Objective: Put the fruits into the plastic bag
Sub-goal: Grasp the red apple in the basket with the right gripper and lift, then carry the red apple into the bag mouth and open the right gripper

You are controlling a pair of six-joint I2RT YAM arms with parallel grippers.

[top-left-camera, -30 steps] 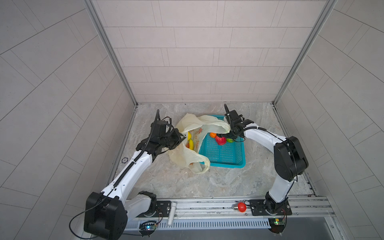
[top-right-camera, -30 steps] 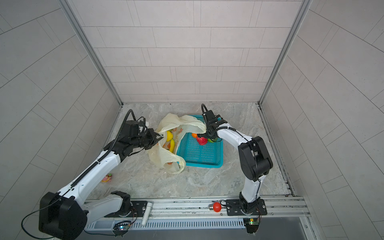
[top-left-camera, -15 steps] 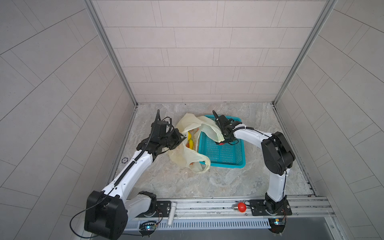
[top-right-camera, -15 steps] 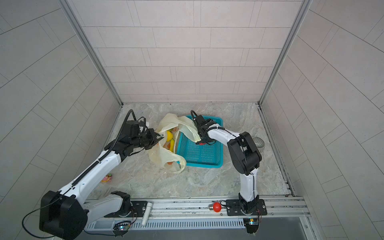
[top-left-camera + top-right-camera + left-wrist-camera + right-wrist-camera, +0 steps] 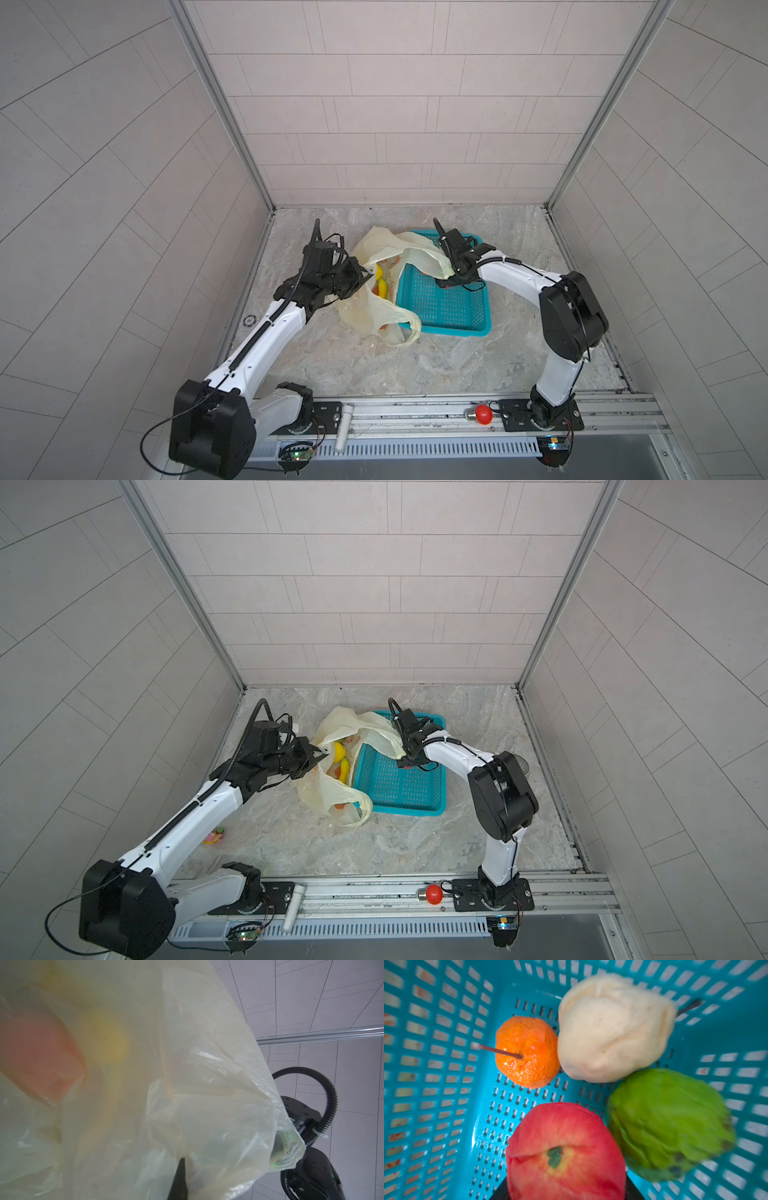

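Left gripper (image 5: 362, 275), left of centre in both top views: jaws pressed together, pinching the rim of the plastic bag (image 5: 370, 309) and holding its mouth open. Bag crumpled on the marble floor at centre, its upper part draped over the far left corner of the teal basket (image 5: 444, 309). Inside the mouth, yellow fruits (image 5: 379, 279) with something orange beside them; through the film in the left wrist view, only blurred yellow and orange patches. Just right of the bag and touching it, the basket. Right gripper (image 5: 448, 285) down inside that far left corner, fingers either side of a red fruit (image 5: 564, 1151); clamped or merely around it, impossible to tell. Close by in the same corner: orange fruit (image 5: 527, 1051), cream pear-shaped fruit (image 5: 612, 1028), green fruit (image 5: 668, 1124), all bunched together. Lower right of centre, on the front rail, a red bulb (image 5: 482, 413).
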